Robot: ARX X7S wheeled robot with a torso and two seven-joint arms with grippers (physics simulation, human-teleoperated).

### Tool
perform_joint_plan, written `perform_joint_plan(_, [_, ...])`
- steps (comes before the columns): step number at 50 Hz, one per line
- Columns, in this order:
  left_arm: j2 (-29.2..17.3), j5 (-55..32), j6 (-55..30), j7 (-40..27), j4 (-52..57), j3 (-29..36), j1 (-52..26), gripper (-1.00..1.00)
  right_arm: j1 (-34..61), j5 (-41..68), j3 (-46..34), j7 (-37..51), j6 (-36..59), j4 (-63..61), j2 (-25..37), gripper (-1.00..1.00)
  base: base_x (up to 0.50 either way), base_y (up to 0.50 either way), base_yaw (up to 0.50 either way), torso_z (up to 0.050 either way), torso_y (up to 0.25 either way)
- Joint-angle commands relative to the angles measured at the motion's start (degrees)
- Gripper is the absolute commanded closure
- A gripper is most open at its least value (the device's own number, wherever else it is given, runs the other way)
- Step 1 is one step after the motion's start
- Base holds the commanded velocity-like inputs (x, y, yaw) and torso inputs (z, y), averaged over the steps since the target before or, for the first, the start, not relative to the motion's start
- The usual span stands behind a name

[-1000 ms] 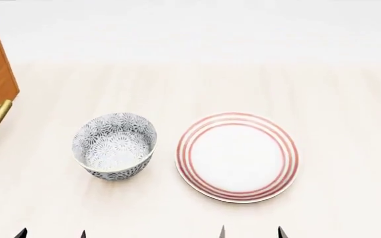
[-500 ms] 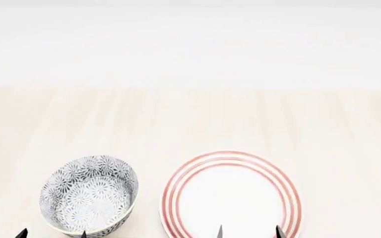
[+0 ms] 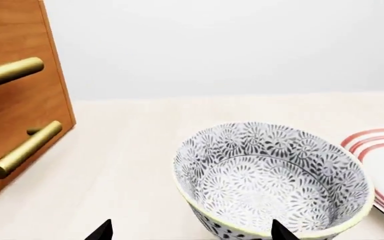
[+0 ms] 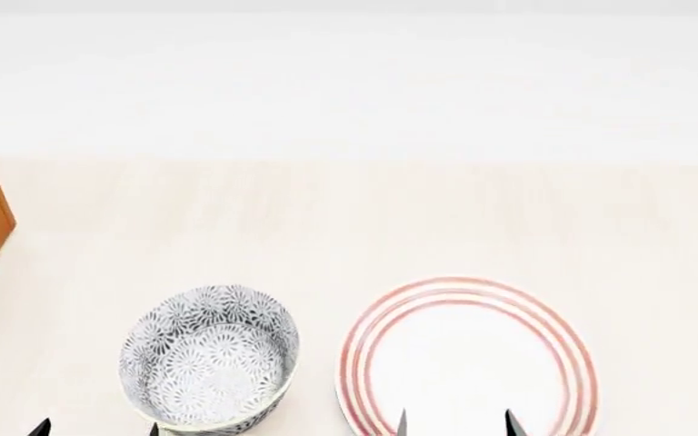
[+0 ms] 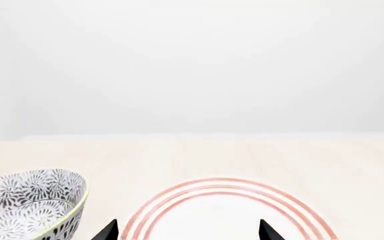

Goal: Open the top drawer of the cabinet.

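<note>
Cabinet (image 3: 18, 115) upright, brass handles (image 3: 25, 149) lying horizontal

Illumination is bright, even and diffuse in all three views, with no identifiable source direction. The tabletop (image 4: 446, 218) renders pale, nearly washed out toward the far edge. Shadows are very faint. The bowl (image 3: 272, 180) stays sharp; no blur or edge distortion shows.

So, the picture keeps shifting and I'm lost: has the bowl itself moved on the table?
No. The patterned bowl keeps its gap beside the red-ringed plate; both slid together, so the head camera moved.
</note>
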Motion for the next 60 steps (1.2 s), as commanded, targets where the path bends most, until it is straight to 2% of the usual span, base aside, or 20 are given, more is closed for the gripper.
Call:
perform_joint_plan(1, [0.6,0.0,0.9,0.9,0.0,-1.0,0.0,-1.0,0.0,-0.9,0.4,-1.0,-0.9,-0.1,-0.6,-1.0,0.0,0.5,0.0,0.0,0.0])
perform_joint_plan(20, [0.0,-0.2,1.0,0.2,0.0,-0.2,0.0,-1.0,0.1,-0.2,-0.1,-0.3,-0.2,-0.2,-0.1,-1.0,0.0,0.5,0.0,0.0,0.0])
perform_joint_plan(37, [-0.7,2.0,0.7,-1.5,-0.2,1.0,-0.4,-1.0,0.3,0.8,-0.4,0.4,1.0,0.1,0.2,-1.0,0.0,0.01,0.0,0.0,0.0])
perform_joint_plan(49, [-4.4,14.3,-8.8,-7.5,-0.5,3.7,-8.3,-1.0,0.5,1.5,-0.6,0.7,0.9,0.5,0.4,-1.0,0.0,0.0,0.0,0.0,0.0])
perform_joint_plan(60, [-7.5,23.3,-14.4,-7.7,0.7,8.1,-14.2,-1.0,0.5,1.8,-0.7,1.1,1.1,0.0,0.7,-1.0,0.0,0.0,0.0,0.0,0.0])
